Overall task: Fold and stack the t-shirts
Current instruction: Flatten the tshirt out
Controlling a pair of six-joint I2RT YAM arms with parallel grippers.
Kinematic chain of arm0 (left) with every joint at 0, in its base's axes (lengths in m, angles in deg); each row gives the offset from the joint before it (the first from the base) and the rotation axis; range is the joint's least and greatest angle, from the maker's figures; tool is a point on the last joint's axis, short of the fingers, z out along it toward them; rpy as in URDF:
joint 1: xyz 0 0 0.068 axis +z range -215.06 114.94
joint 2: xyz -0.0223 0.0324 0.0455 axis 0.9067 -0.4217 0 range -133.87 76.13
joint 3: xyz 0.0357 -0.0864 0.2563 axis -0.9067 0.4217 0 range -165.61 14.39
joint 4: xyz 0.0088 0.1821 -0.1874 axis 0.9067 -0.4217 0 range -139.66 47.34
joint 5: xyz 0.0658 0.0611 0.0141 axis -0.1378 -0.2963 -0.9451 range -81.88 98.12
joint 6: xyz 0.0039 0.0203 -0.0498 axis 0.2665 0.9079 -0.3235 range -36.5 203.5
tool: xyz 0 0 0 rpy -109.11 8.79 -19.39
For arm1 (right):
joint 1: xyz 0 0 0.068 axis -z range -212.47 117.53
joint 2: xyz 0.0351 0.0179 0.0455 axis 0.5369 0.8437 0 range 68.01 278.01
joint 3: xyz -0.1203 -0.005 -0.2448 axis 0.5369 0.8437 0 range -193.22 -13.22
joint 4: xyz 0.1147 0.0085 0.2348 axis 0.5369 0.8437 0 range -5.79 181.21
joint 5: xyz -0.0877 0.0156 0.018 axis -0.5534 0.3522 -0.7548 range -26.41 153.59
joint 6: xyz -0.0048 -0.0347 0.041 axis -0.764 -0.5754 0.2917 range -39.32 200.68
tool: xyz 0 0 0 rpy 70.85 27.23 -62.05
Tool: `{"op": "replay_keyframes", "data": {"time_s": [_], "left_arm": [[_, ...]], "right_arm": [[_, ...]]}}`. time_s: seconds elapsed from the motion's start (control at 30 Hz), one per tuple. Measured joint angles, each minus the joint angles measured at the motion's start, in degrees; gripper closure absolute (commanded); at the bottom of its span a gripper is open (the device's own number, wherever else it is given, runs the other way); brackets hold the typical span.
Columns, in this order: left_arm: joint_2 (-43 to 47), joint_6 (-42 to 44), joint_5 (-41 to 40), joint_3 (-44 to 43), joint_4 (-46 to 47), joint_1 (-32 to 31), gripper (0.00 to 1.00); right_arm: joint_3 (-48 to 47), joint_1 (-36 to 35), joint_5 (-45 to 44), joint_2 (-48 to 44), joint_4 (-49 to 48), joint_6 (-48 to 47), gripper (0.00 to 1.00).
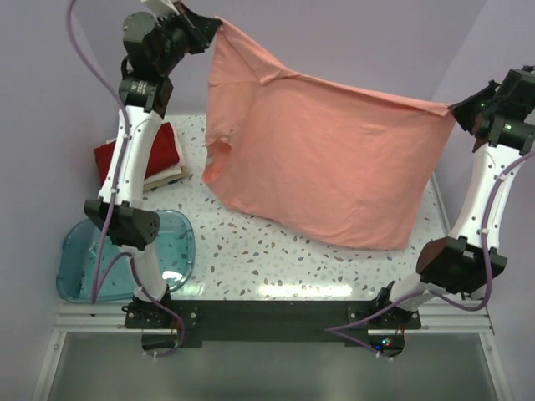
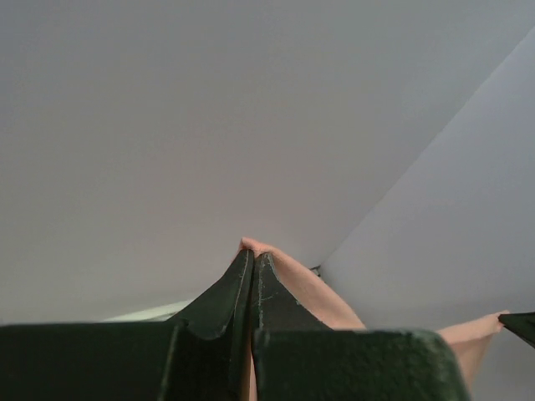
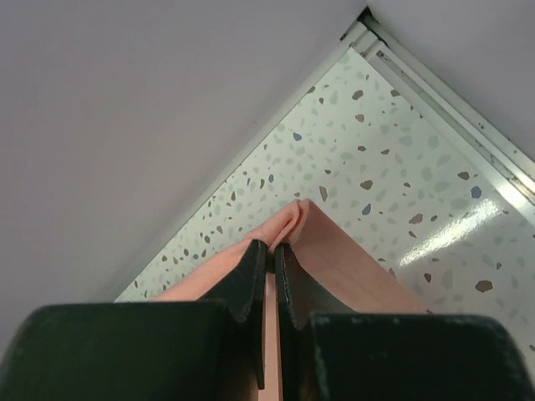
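Observation:
The salmon-pink t-shirt hangs spread in the air between both arms, its lower edge just above the table. My left gripper is shut on its upper left corner, high at the back left; the cloth peeks past the closed fingers. My right gripper is shut on the upper right corner, with a bunched fold pinched at the fingertips. A folded deep red t-shirt lies on a folded cream-white one at the table's left, behind the left arm.
A translucent blue plastic tub sits at the near left corner, beside the left arm's base. The speckled white table is bounded by lavender walls at the back and right. A metal rail runs along the near edge.

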Motion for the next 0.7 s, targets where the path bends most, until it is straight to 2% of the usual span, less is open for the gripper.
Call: {"op": "replay_keyframes", "data": {"time_s": [0.13,0.27,0.43,0.7], "left_arm": [[-5.01,-0.04,0.07,0.50,-1.62,0.02,1.00],[-3.96,-0.02,-0.02,0.85,-0.57,0.04,1.00],[3.65,0.31,-0.50,2.93,1.53,0.13,1.00],[20.79,4.31,-2.21,4.92,5.77,0.37,1.00]], "right_arm": [[0.11,-0.39,0.61,3.98,0.02,0.76,1.00],[-2.82,-0.39,0.87,3.41,-0.02,1.22,1.00],[-6.10,-0.39,0.31,-1.44,-0.24,1.42,1.00],[-9.53,-0.50,-4.79,-15.21,-2.62,0.83,1.00]]}}
